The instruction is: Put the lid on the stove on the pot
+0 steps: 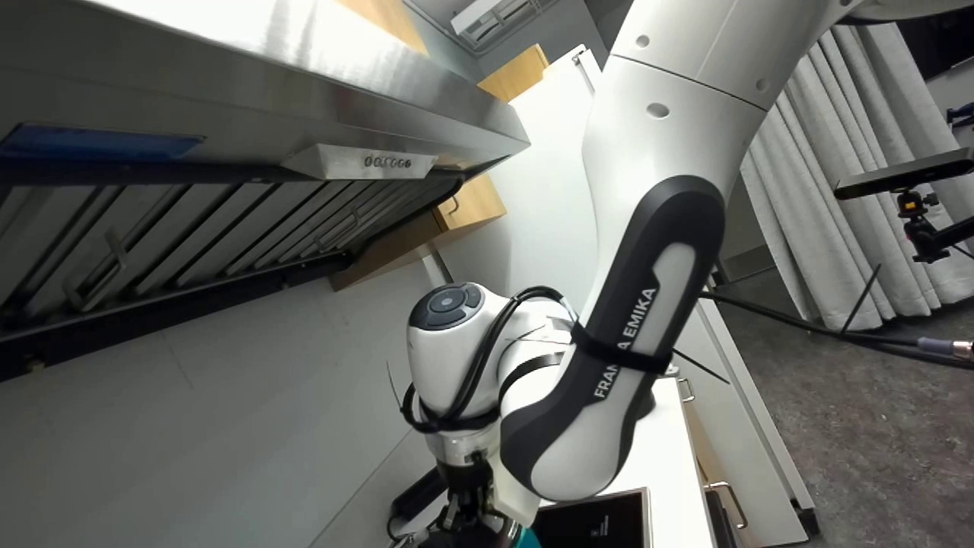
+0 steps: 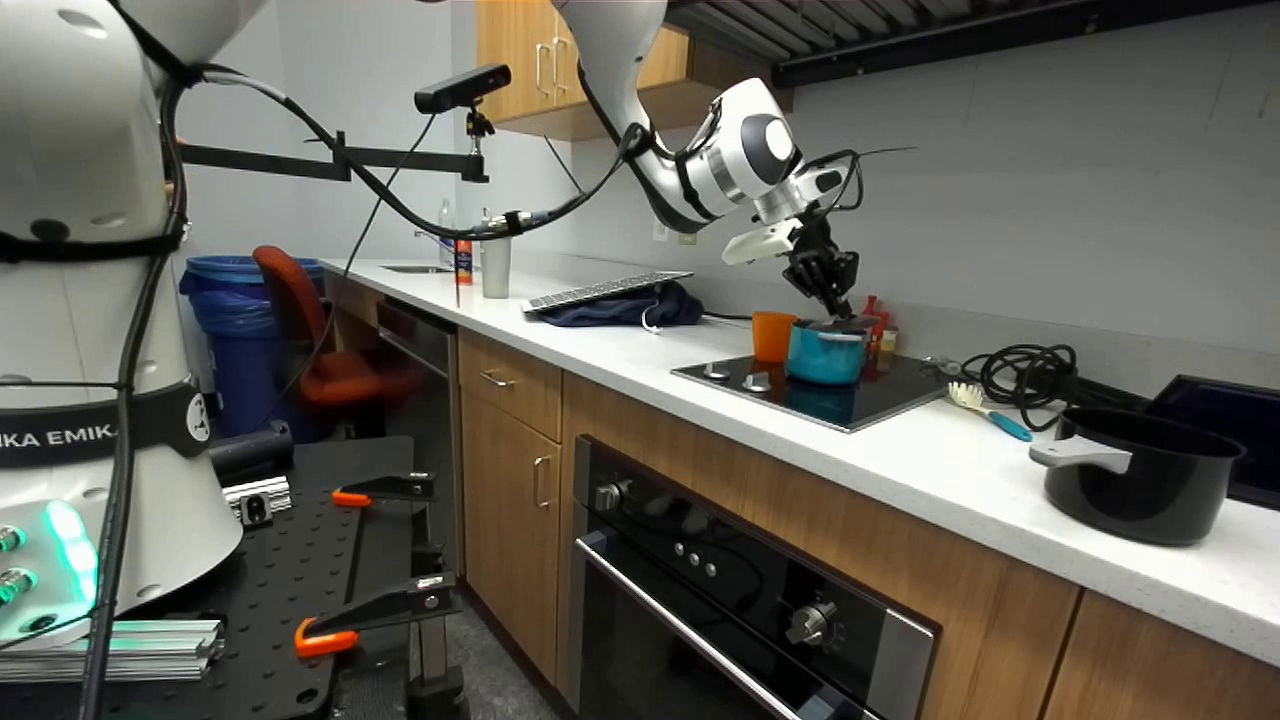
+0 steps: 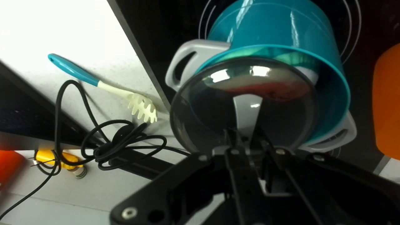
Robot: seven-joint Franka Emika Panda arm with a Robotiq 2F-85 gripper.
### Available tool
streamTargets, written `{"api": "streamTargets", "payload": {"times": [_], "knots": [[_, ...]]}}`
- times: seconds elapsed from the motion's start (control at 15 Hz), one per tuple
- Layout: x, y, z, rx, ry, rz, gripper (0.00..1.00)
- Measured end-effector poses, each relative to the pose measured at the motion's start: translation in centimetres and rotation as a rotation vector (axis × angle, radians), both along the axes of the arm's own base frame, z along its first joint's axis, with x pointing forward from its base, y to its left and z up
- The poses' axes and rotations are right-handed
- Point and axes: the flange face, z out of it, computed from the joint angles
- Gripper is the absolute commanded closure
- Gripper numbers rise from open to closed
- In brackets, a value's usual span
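In the wrist view the gripper pinches the clear lid by its grey handle. The lid overlaps the mouth of the turquoise pot, shifted toward 8 o'clock; whether they touch, I cannot tell.

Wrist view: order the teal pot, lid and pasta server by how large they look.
1. Teal pot, partly hidden
2. Lid, in front of the pot, so perhaps enlarged by nearness
3. Pasta server, clearly smallest
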Motion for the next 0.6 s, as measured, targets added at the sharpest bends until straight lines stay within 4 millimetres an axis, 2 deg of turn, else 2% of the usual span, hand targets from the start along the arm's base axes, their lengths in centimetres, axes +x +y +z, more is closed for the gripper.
{"api": "streamTargets", "payload": {"times": [0.07,0.13,0.27,0.6], "knots": [[0.04,0.03,-0.05,0.0,0.003,0.002,0.97],[0.05,0.05,-0.07,0.001,0.006,0.003,0.61],[0.08,0.13,0.0,0.002,0.012,0.003,0.55],[0.09,0.58,0.22,-0.003,0.026,0.003,0.17]]}}
